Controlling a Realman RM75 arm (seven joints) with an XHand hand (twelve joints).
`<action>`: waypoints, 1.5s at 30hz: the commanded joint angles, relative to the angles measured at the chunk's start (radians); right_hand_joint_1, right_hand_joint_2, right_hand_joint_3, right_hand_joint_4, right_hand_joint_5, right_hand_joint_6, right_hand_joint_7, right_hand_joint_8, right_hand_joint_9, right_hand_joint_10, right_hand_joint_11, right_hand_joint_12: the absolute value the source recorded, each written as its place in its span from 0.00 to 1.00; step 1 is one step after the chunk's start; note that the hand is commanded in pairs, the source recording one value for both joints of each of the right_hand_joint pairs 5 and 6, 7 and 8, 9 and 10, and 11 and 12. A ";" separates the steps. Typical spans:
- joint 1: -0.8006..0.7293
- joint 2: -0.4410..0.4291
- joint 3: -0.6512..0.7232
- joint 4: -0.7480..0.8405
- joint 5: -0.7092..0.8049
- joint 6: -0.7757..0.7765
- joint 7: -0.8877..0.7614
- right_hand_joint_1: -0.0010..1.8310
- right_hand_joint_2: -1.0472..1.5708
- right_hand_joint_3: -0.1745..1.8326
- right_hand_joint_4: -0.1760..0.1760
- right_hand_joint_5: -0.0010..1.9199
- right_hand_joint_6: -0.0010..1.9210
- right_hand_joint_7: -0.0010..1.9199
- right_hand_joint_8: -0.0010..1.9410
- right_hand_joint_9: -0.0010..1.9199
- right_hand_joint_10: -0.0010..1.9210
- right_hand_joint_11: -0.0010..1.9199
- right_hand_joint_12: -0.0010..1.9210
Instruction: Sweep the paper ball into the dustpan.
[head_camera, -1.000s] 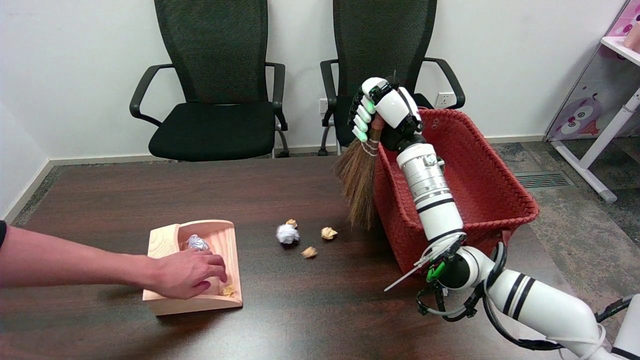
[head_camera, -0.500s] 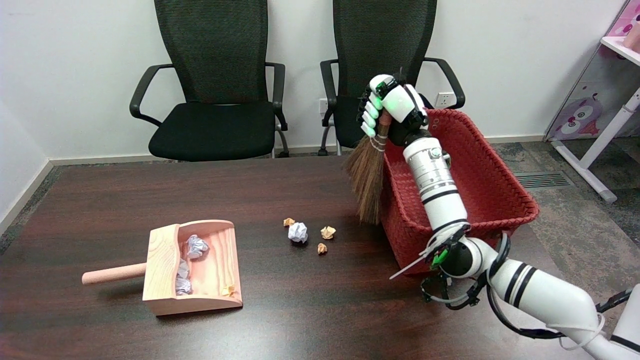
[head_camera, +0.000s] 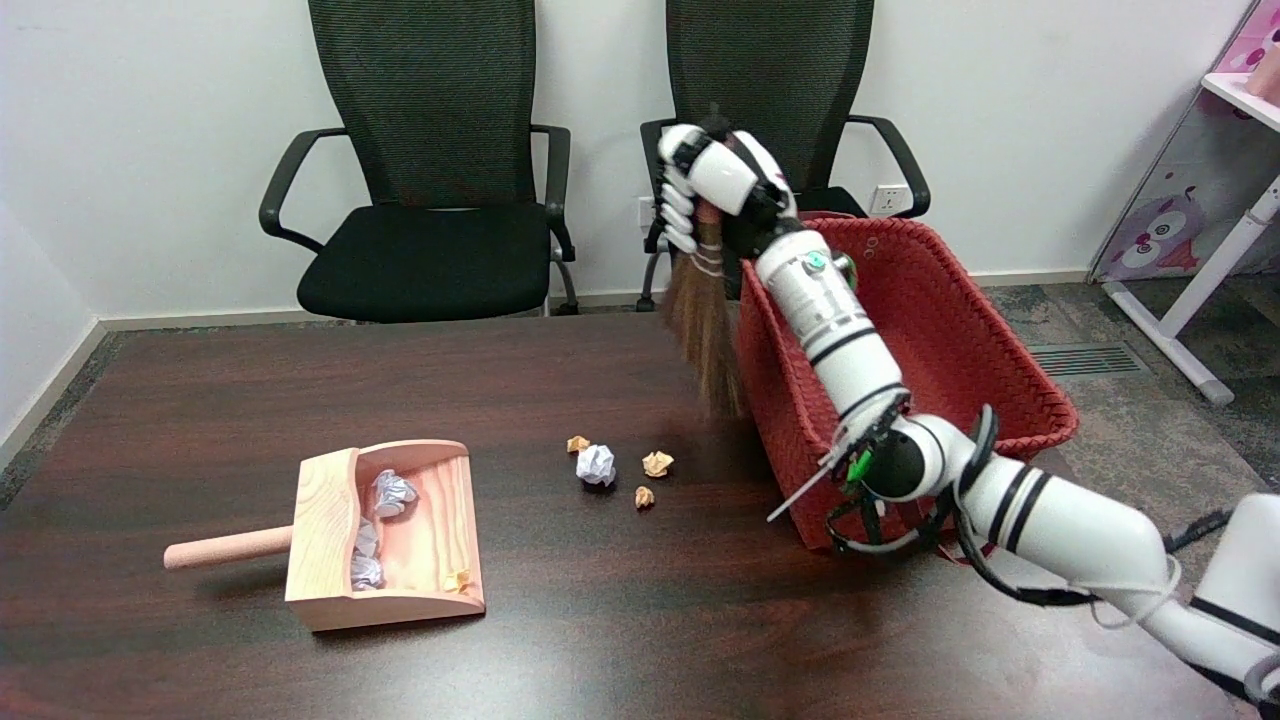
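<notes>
No legible text anywhere; right robot hand (head_camera: 712, 192) gripping broom (head_camera: 705, 330) above table (head_camera: 200, 400).

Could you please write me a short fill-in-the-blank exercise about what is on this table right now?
1. The right hand grips a small ____.
2. The white paper ball lies on the table between the wooden dustpan and the ____ basket.
3. The dustpan's handle points toward the picture's ____ side.

Missing words: broom; red; left
</notes>
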 joint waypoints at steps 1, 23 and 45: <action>0.102 0.045 -0.081 -0.243 -0.159 0.194 -0.067 0.44 0.96 1.00 0.51 1.00 1.00 1.00 0.99 1.00 1.00 1.00 1.00; -0.374 0.044 0.121 -0.552 -0.019 0.161 -0.455 0.43 0.99 1.00 0.51 1.00 1.00 1.00 0.99 1.00 1.00 1.00 1.00; -0.293 -0.299 0.244 -0.097 -0.225 0.032 -0.456 0.43 1.00 1.00 0.52 1.00 1.00 1.00 0.99 1.00 1.00 1.00 1.00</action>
